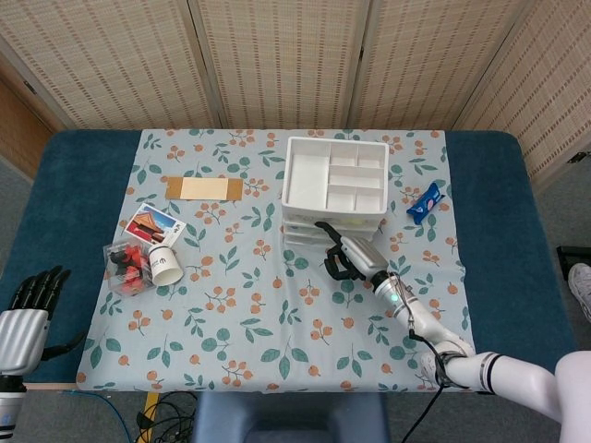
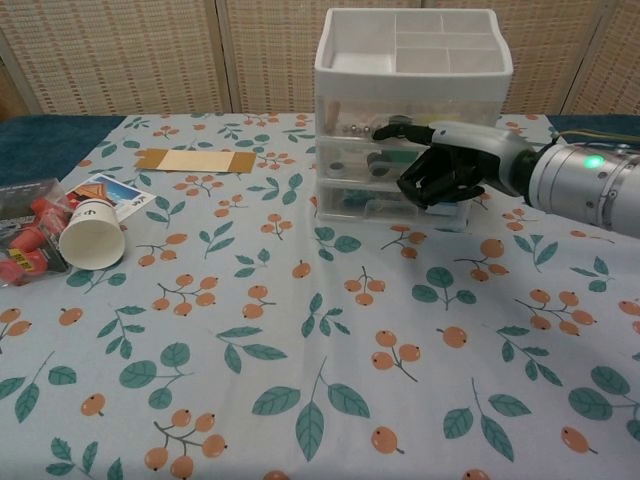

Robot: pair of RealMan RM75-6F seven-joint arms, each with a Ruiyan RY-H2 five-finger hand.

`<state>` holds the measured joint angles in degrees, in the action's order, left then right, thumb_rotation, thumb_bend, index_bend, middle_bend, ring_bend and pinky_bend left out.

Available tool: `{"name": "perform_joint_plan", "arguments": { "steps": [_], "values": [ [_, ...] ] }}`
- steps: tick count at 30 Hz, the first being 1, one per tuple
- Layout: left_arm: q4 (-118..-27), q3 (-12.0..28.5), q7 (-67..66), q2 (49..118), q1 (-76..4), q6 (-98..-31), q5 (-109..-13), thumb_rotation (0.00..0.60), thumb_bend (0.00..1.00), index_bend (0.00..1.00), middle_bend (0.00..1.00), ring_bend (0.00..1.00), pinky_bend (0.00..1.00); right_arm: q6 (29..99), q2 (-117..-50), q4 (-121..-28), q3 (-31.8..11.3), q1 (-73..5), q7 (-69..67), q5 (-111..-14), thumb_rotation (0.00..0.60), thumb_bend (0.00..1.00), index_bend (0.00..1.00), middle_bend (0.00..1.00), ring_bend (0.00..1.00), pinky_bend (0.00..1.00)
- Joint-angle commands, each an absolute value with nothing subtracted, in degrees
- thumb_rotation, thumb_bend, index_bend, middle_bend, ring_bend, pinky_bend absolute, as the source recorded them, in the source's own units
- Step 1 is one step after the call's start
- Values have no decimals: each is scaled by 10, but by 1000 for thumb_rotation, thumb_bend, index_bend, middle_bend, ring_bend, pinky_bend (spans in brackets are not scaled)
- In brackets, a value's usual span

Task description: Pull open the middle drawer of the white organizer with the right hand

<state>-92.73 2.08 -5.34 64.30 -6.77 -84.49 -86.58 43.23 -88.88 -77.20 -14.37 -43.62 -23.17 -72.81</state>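
Note:
The white organizer stands at the back middle of the flowered cloth, with an open divided tray on top and three clear drawers below. Its middle drawer looks shut, flush with the other two. My right hand is at that drawer's front on the right side, fingers curled in but the index finger stretched left along the drawer's top edge. Whether the fingers hook the drawer is hidden. My left hand hangs off the table's near left corner, fingers apart and holding nothing.
A tipped paper cup, a clear box of red items and a picture card lie at the left. A cardboard strip lies at the back left. A blue packet sits right of the organizer.

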Motion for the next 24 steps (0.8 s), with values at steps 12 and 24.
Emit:
{"name": "perform_joint_plan", "arguments": {
  "steps": [12, 24],
  "values": [
    [-931, 20, -59, 645, -70, -841, -867, 600, 165, 54, 63, 64, 83, 442, -878, -785, -127, -431, -241, -745, 600, 624, 115, 739, 866, 1000],
    [-933, 20, -61, 645, -72, -838, -868, 600, 165, 55, 62, 64, 82, 462, -856, -818, -99, -414, -238, -772, 600, 623, 106, 739, 866, 1000]
  ]
}}
